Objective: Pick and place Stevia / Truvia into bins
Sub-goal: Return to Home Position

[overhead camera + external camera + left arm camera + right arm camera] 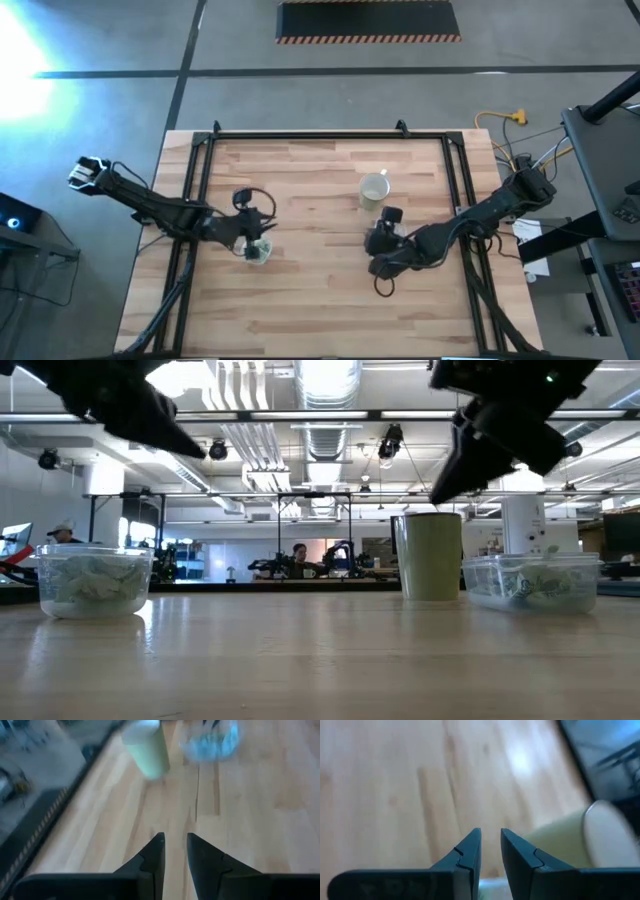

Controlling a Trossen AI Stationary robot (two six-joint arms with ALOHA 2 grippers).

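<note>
Tabletop [320,310] bare wood up front. Round bin [95,582] sits on the left side, stuffed with Stevia / Truvia packets [92,578]. Rectangular bin [530,582] is on the right side, with packets inside too. Mug [432,555] stands upright just beside it and a bit farther back. Left tool [175,837] hangs above the tabletop near the round bin, with a narrow gap and nothing held. Right tool [490,831] hangs above the tabletop close to the mug, also with a narrow gap and nothing held. No loose packets visible on the wood. Person [300,556] far back in the room.
</note>
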